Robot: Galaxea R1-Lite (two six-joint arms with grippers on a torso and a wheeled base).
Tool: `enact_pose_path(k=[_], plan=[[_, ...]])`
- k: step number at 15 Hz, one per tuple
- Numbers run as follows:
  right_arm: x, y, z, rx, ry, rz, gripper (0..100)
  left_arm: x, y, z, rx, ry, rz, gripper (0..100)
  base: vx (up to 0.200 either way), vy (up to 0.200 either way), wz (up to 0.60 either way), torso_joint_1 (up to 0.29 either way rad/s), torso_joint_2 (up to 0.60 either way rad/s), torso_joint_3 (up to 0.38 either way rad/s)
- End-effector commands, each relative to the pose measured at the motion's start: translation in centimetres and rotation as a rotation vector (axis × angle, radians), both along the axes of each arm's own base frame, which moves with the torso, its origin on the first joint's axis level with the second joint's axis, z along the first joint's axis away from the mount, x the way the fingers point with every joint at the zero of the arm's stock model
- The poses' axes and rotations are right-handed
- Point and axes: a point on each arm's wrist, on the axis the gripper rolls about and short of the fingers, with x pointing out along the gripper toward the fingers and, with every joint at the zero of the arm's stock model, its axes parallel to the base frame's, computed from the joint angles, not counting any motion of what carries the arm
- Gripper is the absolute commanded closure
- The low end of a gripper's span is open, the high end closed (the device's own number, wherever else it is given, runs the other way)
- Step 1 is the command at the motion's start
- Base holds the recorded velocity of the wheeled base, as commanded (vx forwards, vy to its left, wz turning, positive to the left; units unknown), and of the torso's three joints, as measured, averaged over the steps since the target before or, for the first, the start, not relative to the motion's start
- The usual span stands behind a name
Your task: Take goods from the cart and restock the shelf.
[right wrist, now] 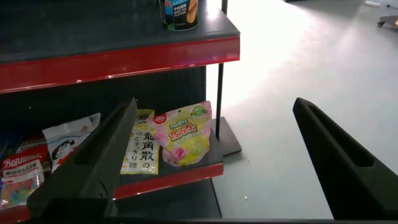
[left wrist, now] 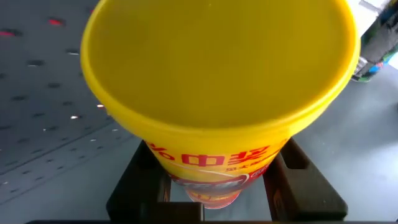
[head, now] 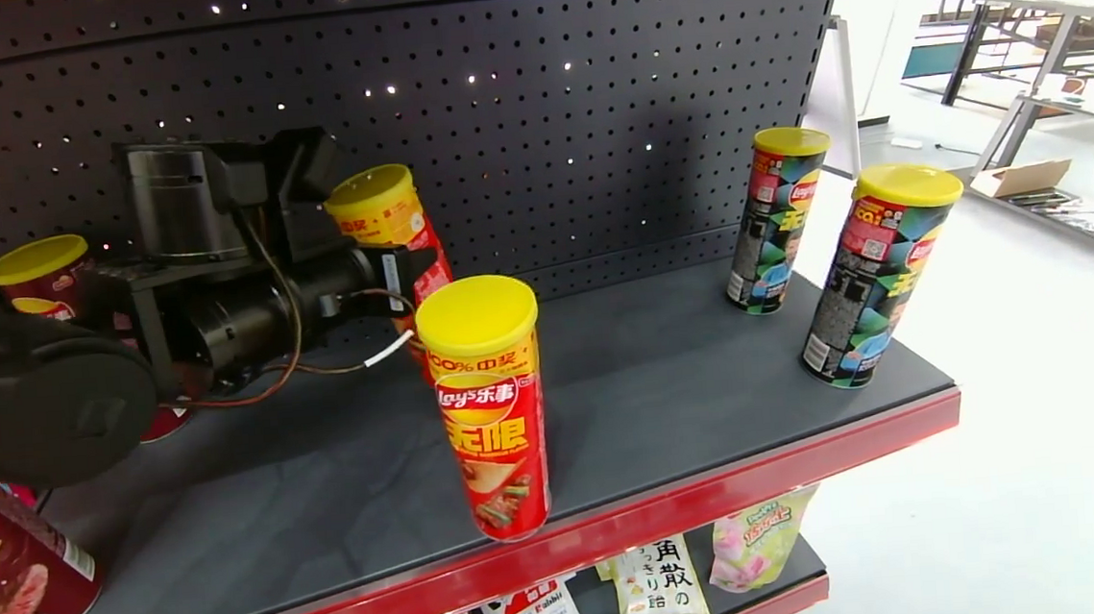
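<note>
A red chips can with a yellow lid [head: 386,212] leans tilted near the pegboard at the back of the dark shelf [head: 667,376]. My left gripper [head: 410,278] is shut on its body. In the left wrist view the lid of that can [left wrist: 217,93] looms close, with a black finger [left wrist: 134,186] on either side of the can, and my left gripper [left wrist: 217,186] is clamped on it. Another red can [head: 491,407] stands upright at the shelf's front edge. My right gripper [right wrist: 230,155] hangs open in front of the lower shelf, holding nothing.
Two dark multicoloured cans [head: 777,219] [head: 877,274] stand at the shelf's right end. A red can [head: 39,275] stands at the back left and a dark red one [head: 7,566] at the front left. Snack bags [right wrist: 183,134] lie on the lower shelf. Open floor lies to the right.
</note>
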Motion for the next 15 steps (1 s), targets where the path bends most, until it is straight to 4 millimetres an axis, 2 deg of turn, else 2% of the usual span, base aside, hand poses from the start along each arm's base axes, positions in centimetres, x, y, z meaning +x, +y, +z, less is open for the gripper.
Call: enact_pose_path(k=[1,15], plan=[[0.0,0.0,0.0,0.000,0.001,0.000,0,0.9,-0.7,-1.0,0.014,0.025,-0.008,100,0.000,0.000,0.00,0.000,0.00,0.000],[0.0,0.0,0.0,0.000,0.001,0.000,0,1.2,-1.8,-1.7,0.046,0.028,-0.056,100,0.000,0.000,0.00,0.000,0.00,0.000]])
